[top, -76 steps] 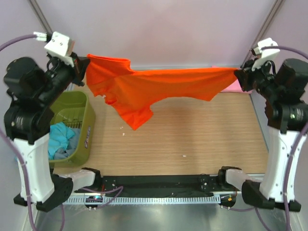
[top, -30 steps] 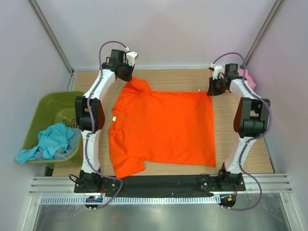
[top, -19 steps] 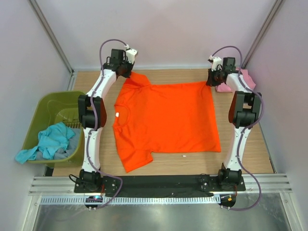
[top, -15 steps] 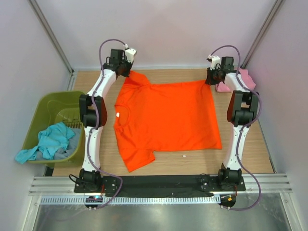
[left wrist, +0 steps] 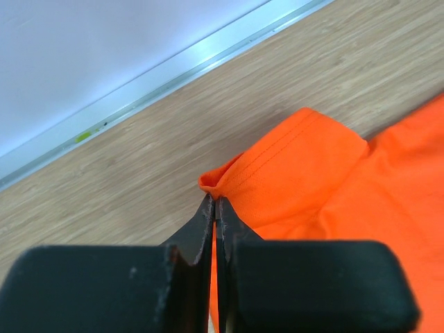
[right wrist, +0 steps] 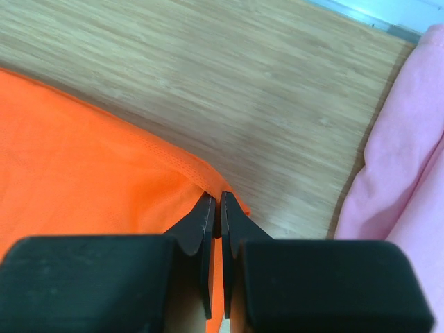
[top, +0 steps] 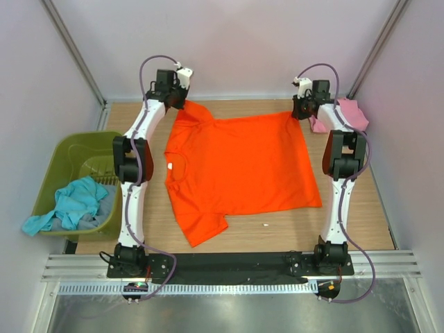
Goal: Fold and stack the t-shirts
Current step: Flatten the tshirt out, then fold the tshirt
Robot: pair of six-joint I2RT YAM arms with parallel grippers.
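The orange t-shirt [top: 239,166] lies spread flat on the table, neck to the left, hem to the right. My left gripper [top: 182,104] is shut on its far sleeve edge [left wrist: 229,177] at the back left. My right gripper [top: 297,112] is shut on its far hem corner [right wrist: 201,182] at the back right. A folded pale pink t-shirt [top: 340,114] lies at the back right corner, also at the right edge of the right wrist view [right wrist: 406,166]. A teal t-shirt [top: 69,205] hangs over the tub's rim.
An olive-green plastic tub [top: 73,156] stands at the left of the table. The back wall rail [left wrist: 173,73] runs just beyond the left gripper. A small white speck [top: 264,225] lies on the wood by the shirt's near edge.
The shirt went from hanging stretched in the air to lying flat on the table. Both grippers have since pulled it toward the back wall, still holding its far edge.
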